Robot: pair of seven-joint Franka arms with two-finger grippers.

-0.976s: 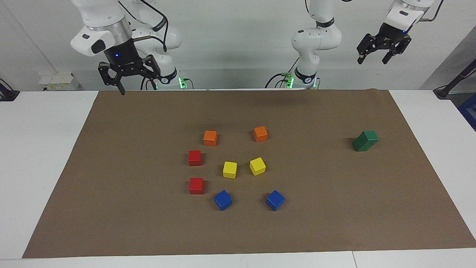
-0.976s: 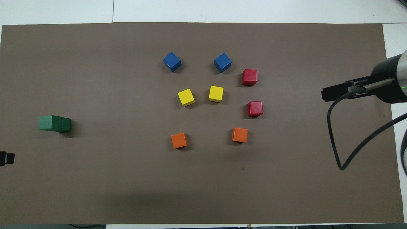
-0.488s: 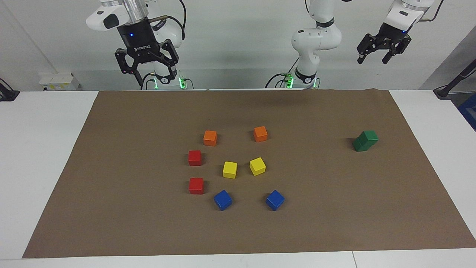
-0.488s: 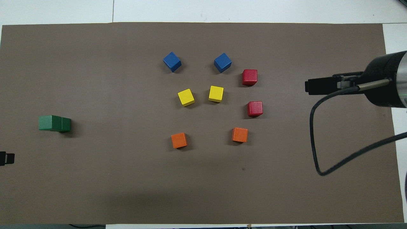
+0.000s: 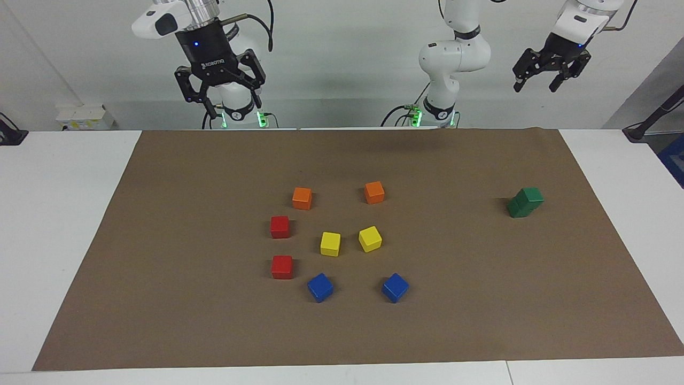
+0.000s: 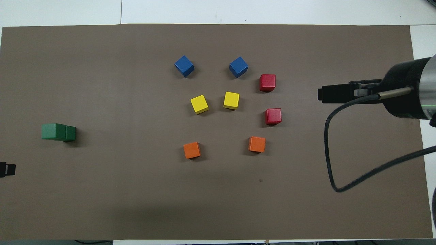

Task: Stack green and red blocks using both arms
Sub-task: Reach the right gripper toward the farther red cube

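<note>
My right pincer (image 5: 230, 104) swung inward since earlier, jaws apart, "ROBOTIQ" on its body; left pincer (image 5: 537, 80) waits high, jaws apart. Green blocks (image 5: 525, 202) stacked toward my left arm's end of the bench; red blocks (image 5: 280, 226) lie separate mid-mat.

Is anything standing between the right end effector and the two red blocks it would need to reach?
Nothing visible does. The right end effector hangs open, raised over the mat's right side; the red blocks lie uncovered, with an orange block just beside the nearer one.
</note>
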